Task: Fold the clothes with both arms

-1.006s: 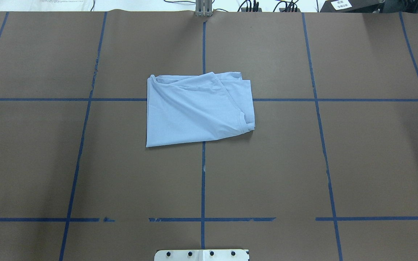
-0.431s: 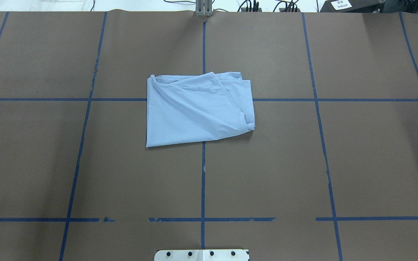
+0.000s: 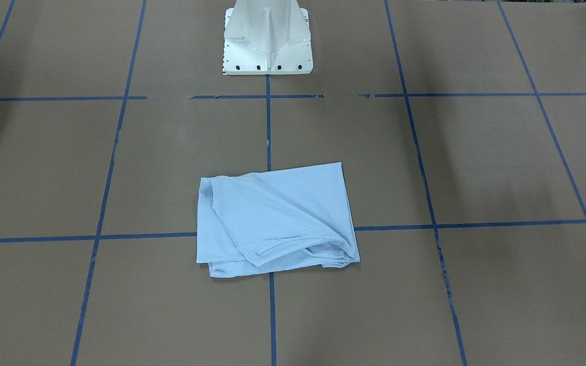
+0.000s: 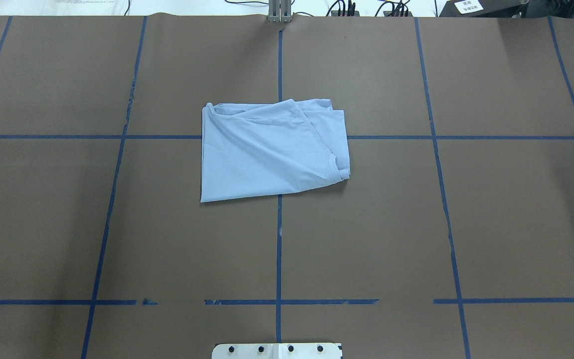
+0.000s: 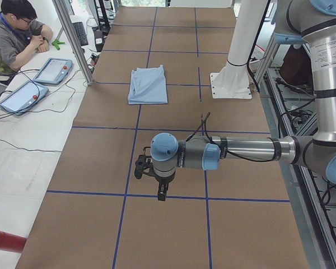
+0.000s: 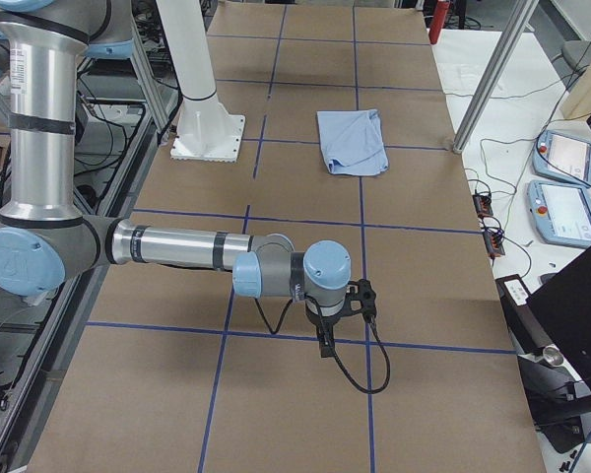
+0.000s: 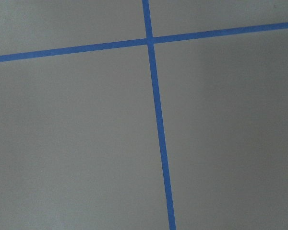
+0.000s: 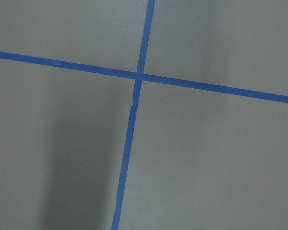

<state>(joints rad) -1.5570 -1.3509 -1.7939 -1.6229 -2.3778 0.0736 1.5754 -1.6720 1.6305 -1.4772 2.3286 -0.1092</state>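
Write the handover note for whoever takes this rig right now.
Left gripper: above bare table towards the robot's left end, clear of the shirt. Open or shut cannot be told.
Right gripper: likewise towards the right end.
T-shirt: folded in a rough rectangle at table centre, collar on the robot's right.
Done: folding, apparently.
Left: perhaps squaring the uneven far edge.

T-shirt point(image 4: 272, 149) on table point(image 4: 466, 224) ctr, pedestal point(image 3: 267, 40) at robot-side edge
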